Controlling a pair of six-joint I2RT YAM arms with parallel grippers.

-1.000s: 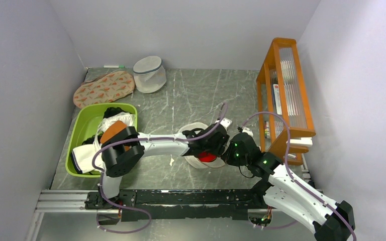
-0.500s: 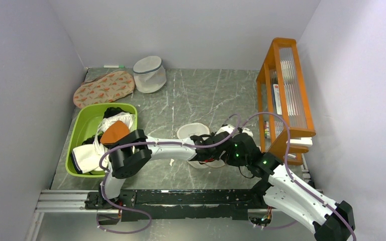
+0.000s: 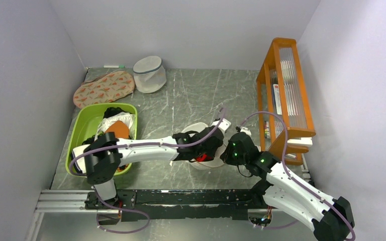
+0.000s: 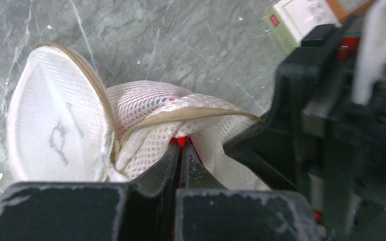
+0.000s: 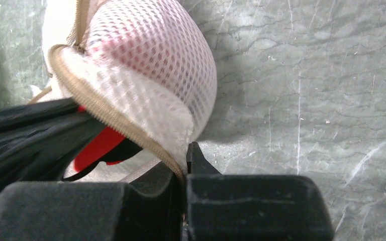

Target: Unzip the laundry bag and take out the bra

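Observation:
The cream mesh laundry bag (image 3: 196,128) lies unzipped in the middle of the table, its lid (image 4: 55,125) with the bra icon flipped up to the left. The red bra (image 4: 181,141) shows inside the opening under the beige zip rim. My left gripper (image 4: 181,148) reaches into that opening, shut on the red fabric. My right gripper (image 5: 185,156) is shut on the bag's zip rim (image 5: 120,120) and holds the domed mesh half (image 5: 151,55) up. In the top view both grippers (image 3: 207,150) (image 3: 227,150) meet at the bag, with a bit of the bra (image 3: 201,158) showing.
A green basin (image 3: 80,138) of clothes sits at the left. A patterned flat oval (image 3: 103,88) and a greyish mesh cylinder (image 3: 149,74) lie at the back left. An orange rack (image 3: 284,95) stands at the right, with a small box (image 4: 301,17) near its foot.
My left gripper pushed down into the bag's opening and closed on the red bra; its arm now lies lower and more stretched. The right gripper kept its hold.

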